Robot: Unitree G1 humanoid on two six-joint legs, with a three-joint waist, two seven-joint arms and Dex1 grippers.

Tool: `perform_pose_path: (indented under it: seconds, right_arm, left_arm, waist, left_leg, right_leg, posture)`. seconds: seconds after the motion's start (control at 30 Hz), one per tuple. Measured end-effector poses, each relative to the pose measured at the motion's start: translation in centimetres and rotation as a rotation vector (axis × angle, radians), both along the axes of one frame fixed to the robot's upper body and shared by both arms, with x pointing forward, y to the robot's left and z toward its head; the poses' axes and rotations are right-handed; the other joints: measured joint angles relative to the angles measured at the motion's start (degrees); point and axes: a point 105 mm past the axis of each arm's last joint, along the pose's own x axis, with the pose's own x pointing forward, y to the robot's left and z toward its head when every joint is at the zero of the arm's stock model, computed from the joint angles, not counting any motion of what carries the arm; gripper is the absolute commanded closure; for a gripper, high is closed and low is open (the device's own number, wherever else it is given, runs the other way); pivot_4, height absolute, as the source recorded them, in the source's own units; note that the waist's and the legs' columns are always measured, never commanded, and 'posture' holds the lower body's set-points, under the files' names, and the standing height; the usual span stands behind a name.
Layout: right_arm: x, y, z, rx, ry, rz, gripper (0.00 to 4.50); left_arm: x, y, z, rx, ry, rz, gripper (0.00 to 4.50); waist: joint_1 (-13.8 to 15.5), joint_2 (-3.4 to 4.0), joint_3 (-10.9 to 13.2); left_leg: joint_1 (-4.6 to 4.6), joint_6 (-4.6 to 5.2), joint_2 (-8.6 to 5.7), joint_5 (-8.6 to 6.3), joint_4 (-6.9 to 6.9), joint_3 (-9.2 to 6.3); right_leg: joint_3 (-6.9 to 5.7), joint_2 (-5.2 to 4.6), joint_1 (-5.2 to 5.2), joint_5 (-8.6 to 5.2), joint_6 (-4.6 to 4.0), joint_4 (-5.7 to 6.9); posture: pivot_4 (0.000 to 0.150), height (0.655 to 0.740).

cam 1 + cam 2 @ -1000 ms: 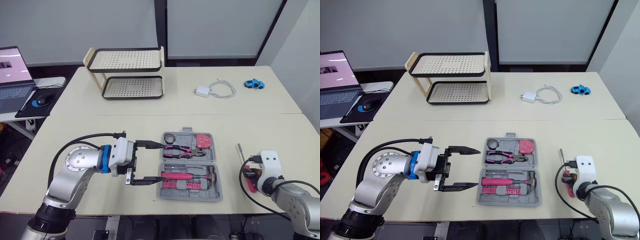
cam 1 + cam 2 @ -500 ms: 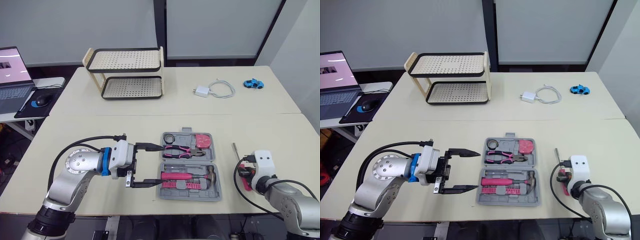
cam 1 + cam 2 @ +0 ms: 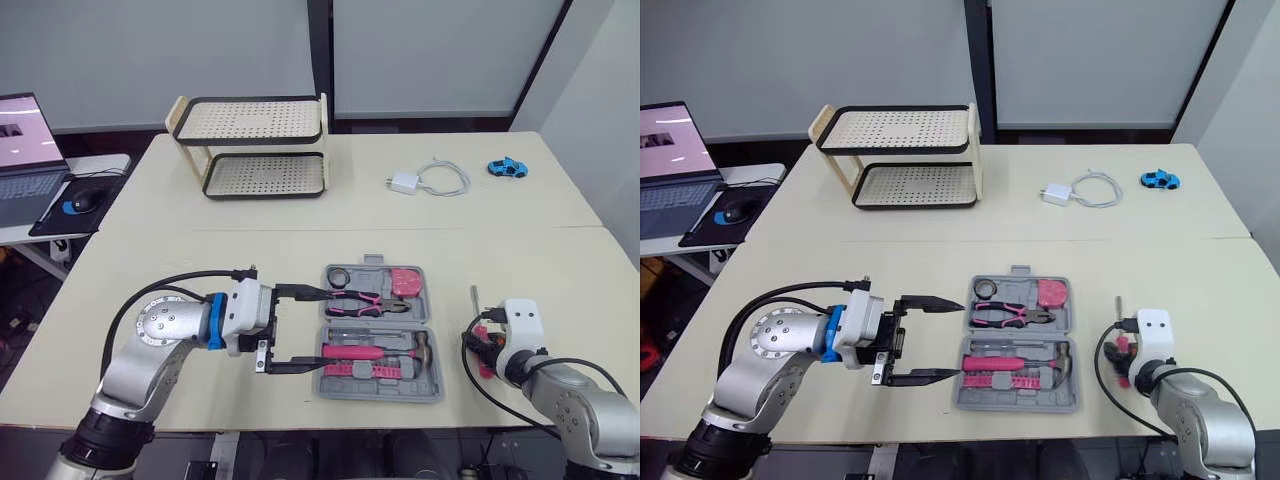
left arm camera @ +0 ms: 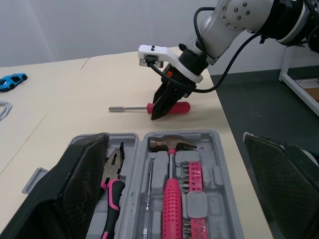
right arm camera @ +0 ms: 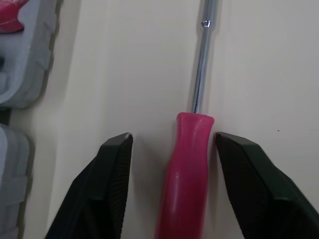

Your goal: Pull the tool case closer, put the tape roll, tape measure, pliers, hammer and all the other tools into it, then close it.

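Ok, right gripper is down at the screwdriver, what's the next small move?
Probably shut the right gripper on the screwdriver: its open fingers straddle the pink handle, which lies on the table beside the tool case.

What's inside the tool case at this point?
The tool case holds a tape roll, pliers, a pink tape measure, a hammer and a bit rack. The left gripper's near finger covers part of its left edge.
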Motion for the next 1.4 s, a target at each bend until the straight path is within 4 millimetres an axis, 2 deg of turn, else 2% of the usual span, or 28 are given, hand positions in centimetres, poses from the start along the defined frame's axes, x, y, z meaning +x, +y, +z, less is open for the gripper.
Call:
perform_pose_path:
  seconds: [0.07,0.2,0.3,0.4,0.47,0.57,0.77,0.97,1.13,1.4]
  right_arm:
    - [-0.4,0.3,0.7,0.042,-0.006,0.009,0.06]
    - [-1.2,0.1,2.9,0.067,-0.027,0.072,0.02]
    - [-2.2,-1.7,5.1,-0.067,-0.017,0.204,0.02]
    - [-2.6,-3.3,7.3,-0.329,0.021,0.456,0.02]
    - [-2.2,-3.0,8.4,-0.462,0.013,0.677,0.02]
    - [-1.7,-2.2,8.9,-0.596,0.025,1.010,0.02]
    - [-0.3,-2.1,8.1,-0.932,0.055,1.585,0.02]
    - [1.5,-1.9,5.9,-1.137,0.132,1.958,0.02]
    - [2.1,-1.2,4.6,-1.183,0.149,2.117,0.02]
    - [3.1,-1.8,3.3,-1.231,0.230,2.224,0.02]
  left_arm:
    - [0.1,0.0,0.1,-0.002,-0.006,0.006,0.00]
    - [0.2,0.0,0.2,-0.003,-0.008,0.008,0.00]
    - [0.1,0.0,0.1,-0.003,-0.006,0.010,0.00]
    - [0.0,0.0,0.0,-0.004,0.001,0.012,0.00]
    - [-0.1,-0.1,0.1,-0.005,-0.005,0.008,0.00]
    - [-0.4,-0.4,0.2,-0.007,-0.015,-0.001,0.00]
    - [-0.6,-0.5,0.2,-0.006,-0.013,0.001,0.00]
    - [-0.8,-0.9,0.4,-0.005,-0.011,-0.001,0.00]
    - [-0.7,-0.9,0.4,0.002,-0.006,0.004,0.00]
    - [-1.0,-1.2,0.7,-0.001,-0.022,0.004,0.00]
  waist:
    - [0.0,0.02,0.0]
    - [0.0,0.08,0.0]
    - [0.1,0.21,0.1]
    - [0.1,0.20,0.1]
    - [-0.3,0.09,0.2]
    - [-0.5,0.06,0.2]
    - [-0.2,0.02,0.4]
    - [-0.2,0.03,0.4]
    - [-0.1,0.03,0.4]
    - [-0.1,0.04,0.4]
  left_leg:
    - [0.00,0.00,-0.01,0.00,0.00,0.01]
    - [-0.01,0.01,-0.04,0.00,0.00,0.03]
    - [-0.02,0.02,-0.09,-0.01,0.00,0.07]
    - [-0.01,0.03,-0.13,-0.01,0.03,0.09]
    - [0.05,0.02,-0.11,-0.01,0.00,0.12]
    - [0.11,0.01,0.01,-0.01,-0.03,0.17]
    - [0.04,-0.02,0.09,0.01,0.01,0.19]
    - [-0.11,-0.27,0.09,0.15,0.00,0.15]
    - [-0.20,-0.30,0.08,0.17,0.04,0.13]
    - [-0.19,-0.31,0.07,0.17,0.06,0.12]
  right_leg:
    - [0.02,0.00,0.00,0.00,0.00,0.00]
    - [0.02,-0.02,0.00,0.00,0.00,-0.01]
    - [0.03,-0.06,0.03,0.00,0.01,-0.06]
    - [-0.06,-0.03,0.08,-0.01,0.03,-0.10]
    - [-0.12,0.12,0.15,-0.02,0.03,-0.12]
    - [-0.12,0.14,0.16,-0.01,0.03,-0.09]
    - [-0.10,-0.05,0.13,-0.01,0.02,-0.23]
    - [-0.13,-0.06,-0.01,-0.01,0.02,-0.29]
    - [-0.13,-0.06,-0.06,0.00,0.01,-0.27]
    - [-0.12,-0.06,-0.09,0.00,0.01,-0.20]
  posture:
    - [0.150,0.7400]
    - [0.150,0.7400]
    - [0.150,0.7400]
    - [0.150,0.7400]
    - [0.150,0.7400]
    - [0.150,0.7400]
    - [0.150,0.7400]
    - [0.150,0.7400]
    - [0.150,0.7400]
    - [0.150,0.7400]
